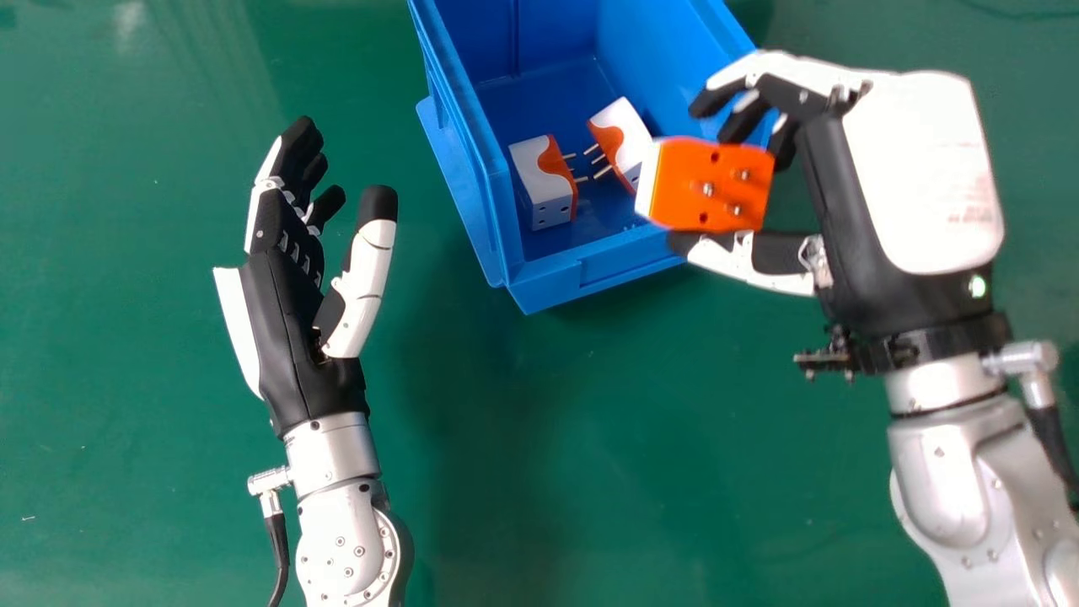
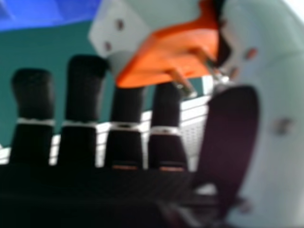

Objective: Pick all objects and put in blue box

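My right hand (image 1: 919, 169) is at the right front corner of the blue box (image 1: 552, 291), its fingers and thumb curled round an orange and white plug block (image 1: 712, 185) with its metal pins facing up. In the right hand view the block (image 2: 171, 52) sits between the thumb and fingers of my right hand (image 2: 85, 90). Inside the box lie two more orange and white blocks, one at the left (image 1: 539, 177) and one near the middle (image 1: 622, 135), their pins toward each other. My left hand (image 1: 287, 287) is open and holds nothing, left of the box.
Green table surface (image 1: 506, 472) surrounds the box and lies under both arms. The box's left wall (image 1: 464, 126) rises between my left hand and the blocks inside.
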